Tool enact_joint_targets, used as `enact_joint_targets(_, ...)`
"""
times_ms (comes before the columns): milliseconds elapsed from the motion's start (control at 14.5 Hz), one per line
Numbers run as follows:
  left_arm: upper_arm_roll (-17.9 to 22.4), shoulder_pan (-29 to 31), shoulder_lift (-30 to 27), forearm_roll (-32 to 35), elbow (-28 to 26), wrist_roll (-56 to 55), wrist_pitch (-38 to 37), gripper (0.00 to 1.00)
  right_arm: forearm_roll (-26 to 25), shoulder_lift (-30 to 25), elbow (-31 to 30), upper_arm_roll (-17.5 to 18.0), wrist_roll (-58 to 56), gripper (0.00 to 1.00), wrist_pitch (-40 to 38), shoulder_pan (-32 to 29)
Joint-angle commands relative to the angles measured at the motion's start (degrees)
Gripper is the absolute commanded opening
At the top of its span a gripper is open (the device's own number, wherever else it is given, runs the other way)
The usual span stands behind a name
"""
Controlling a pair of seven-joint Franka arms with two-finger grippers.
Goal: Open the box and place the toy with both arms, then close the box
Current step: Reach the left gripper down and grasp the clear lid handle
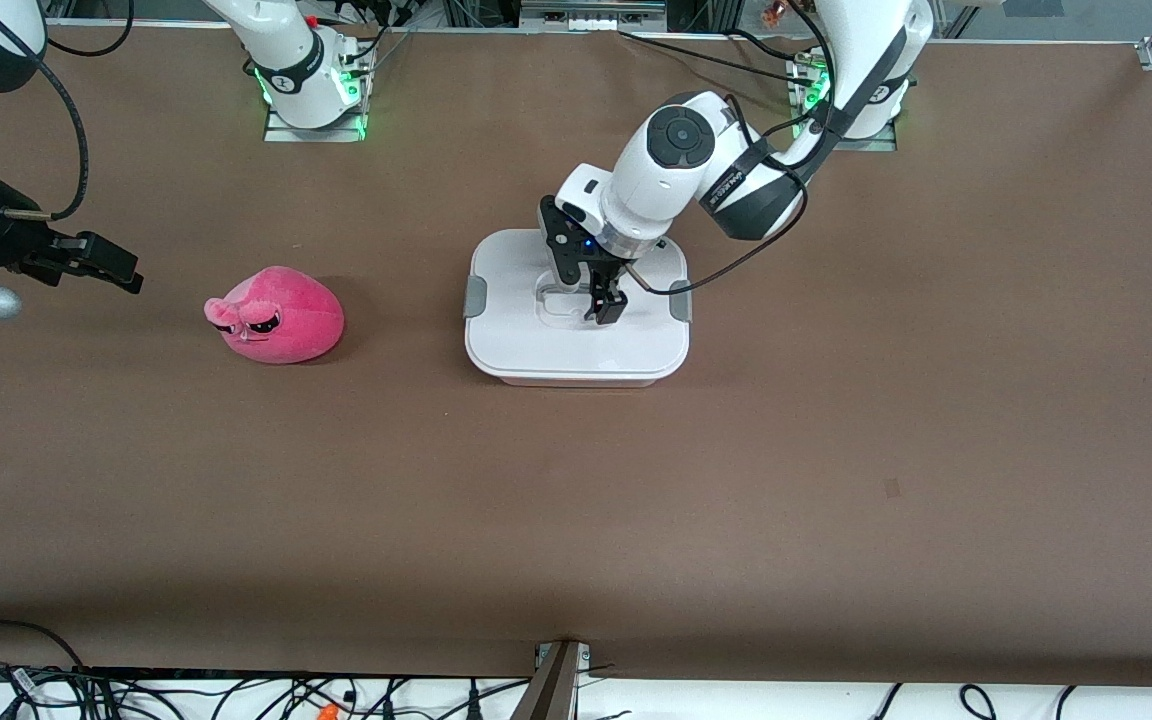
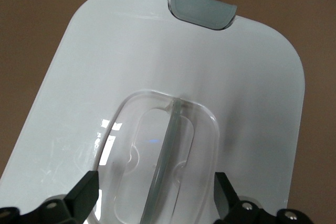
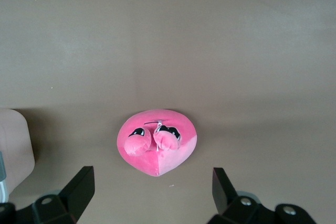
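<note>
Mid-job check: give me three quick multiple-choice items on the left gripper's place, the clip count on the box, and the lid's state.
1. Where is the left gripper?
A. over the round hot-pink plush toy
B. at the recessed clear handle of the box's flat white lid
C. over bare table

2. How many grey side clips show on the box in the front view?
A. none
B. two
C. four

3. What is the lid's state?
A. on the box
B. lying on the table
C. lifted by the right gripper

Answers: 1 B, open fingers straddle the handle; 2 B, one at each end; 3 A, it covers the tub.
</note>
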Motion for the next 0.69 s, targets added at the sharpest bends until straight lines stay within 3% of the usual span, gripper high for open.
enact_joint_targets(0, -0.3, 0.7, -1.6, 1.6, -0.9, 1.0, -0.8, 0.15, 0.1, -0.3, 0.5, 0.7, 0.2, 0.99, -0.9, -0.1)
enact_joint_targets(69, -0.3, 0.7, -1.6, 1.6, -0.9, 1.2, -0.8, 0.02, 0.2, -0.3, 0.5, 0.8, 0.2, 0.99, -2.0, 0.2)
enact_joint_targets(138, -0.3, 0.7, -1.6, 1.6, -0.9, 1.3, -0.8, 0.00, 0.3, -0.3, 0.5, 0.9, 0.4, 0.99, -3.1, 0.9)
enact_joint_targets(344, -0.3, 0.8, -1.6, 1.7, -0.8, 1.3, -0.8, 0.00, 0.3, 0.5, -0.2, 1.0, 4.4, 0.99, -5.7, 4.6)
enact_joint_targets(619, -0.8, 0.1, -2.7, 1.7, -0.5, 0.8, -2.0, 0.00, 0.0, 3.9, -3.0, 1.0, 5.0, 0.99, -3.7, 7.1)
